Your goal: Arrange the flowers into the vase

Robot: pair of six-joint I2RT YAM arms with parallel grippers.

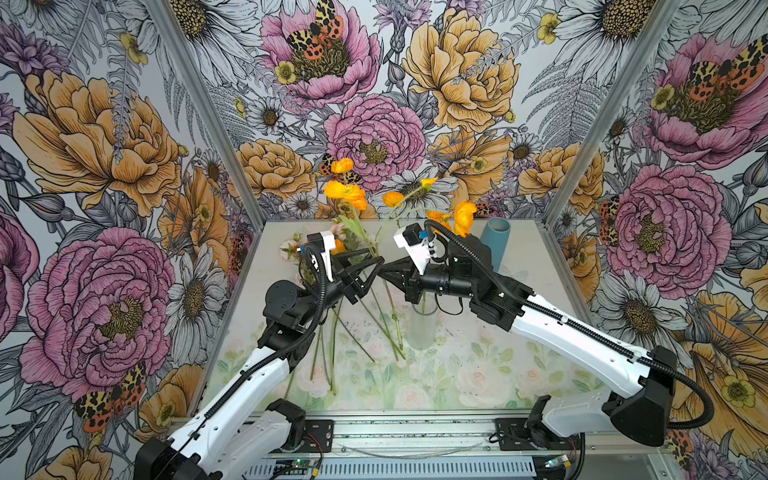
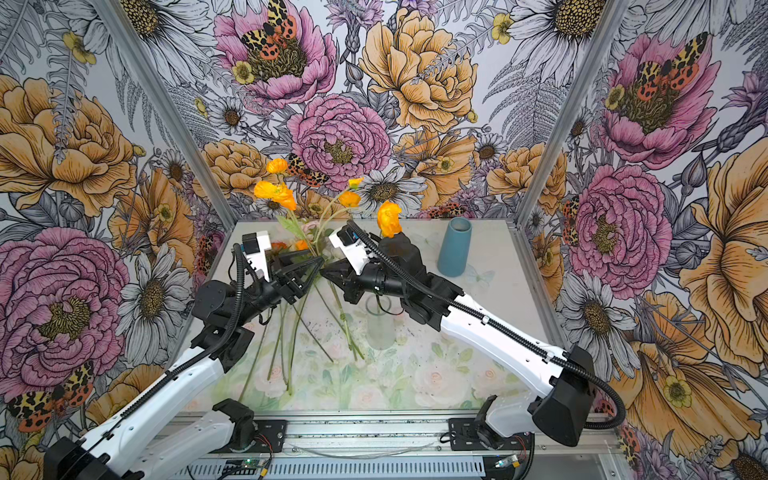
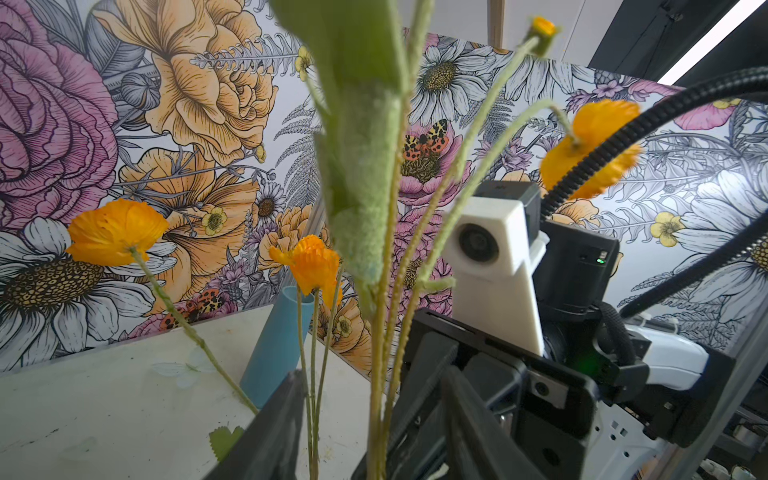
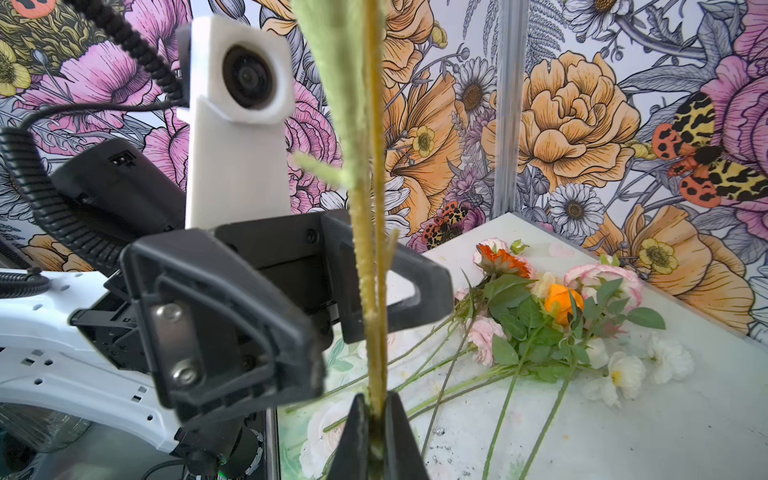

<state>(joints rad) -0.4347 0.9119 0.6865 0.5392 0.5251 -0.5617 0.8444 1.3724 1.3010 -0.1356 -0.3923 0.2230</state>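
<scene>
- Mid-bench, close to the clear glass vase (image 1: 420, 332): your right gripper (image 4: 376, 430) has its fingers pinched tight on the orange poppy sprig (image 4: 377, 174), with the stems upright.
- Your left gripper (image 1: 370, 274) has its fingers spread wide around the same stems and isn't clamping. One pinch carries the lot.
- The rest of the flowers (image 4: 552, 328) lie on the bench (image 1: 478, 374) at back left, except some orange poppies already in the glass vase. The blue vase (image 1: 496, 245) stands back right, well apart.
- Risk: the sprig looks top-heavy and its stems are thin and fuzzy, so they may pivot or slide in that pinch.
- Risk: the lower stem ends appear to splay. One could catch the rim or miss the mouth and tip the glass.
- Risk: backing the left fingers out could snag the leaf, and the right arm's cable runs close to one bloom.
- The vase mouth is partly hidden under your right arm in both top views, so lower slowly.
</scene>
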